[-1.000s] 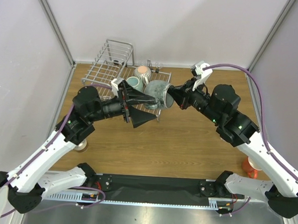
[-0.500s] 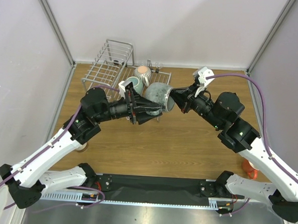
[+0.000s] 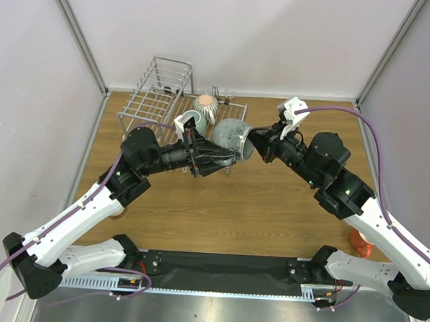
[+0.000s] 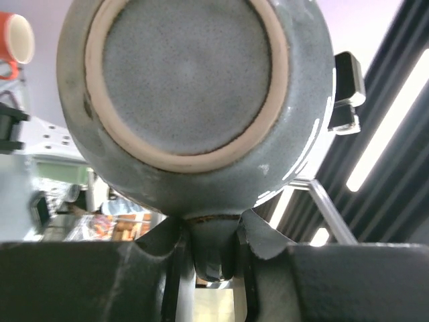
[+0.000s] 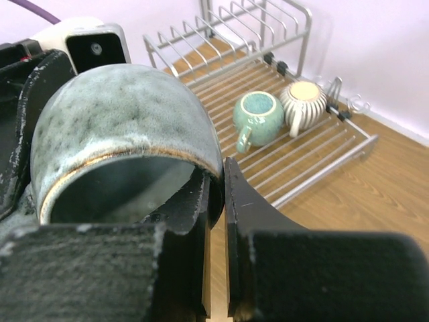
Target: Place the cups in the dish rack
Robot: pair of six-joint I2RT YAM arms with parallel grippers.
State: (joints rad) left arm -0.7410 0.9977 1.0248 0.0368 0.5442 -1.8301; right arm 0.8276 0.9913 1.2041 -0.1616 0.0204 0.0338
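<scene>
A grey speckled mug hangs on its side above the table, in front of the dish rack, held from both sides. My left gripper is shut on its handle, and the mug's round base fills the left wrist view. My right gripper is shut on the mug's rim, one finger inside the mouth and one outside. A teal cup and a ribbed grey-white cup lie on the rack's flat grid.
An orange-red cup stands at the table's right edge beside the right arm. The rack's raised upright slots sit at the back left. Grey walls close in the back and both sides.
My left gripper has moved in from the left and closed on the mug's handle. The right gripper has kept its hold on the rim and shifted slightly.
</scene>
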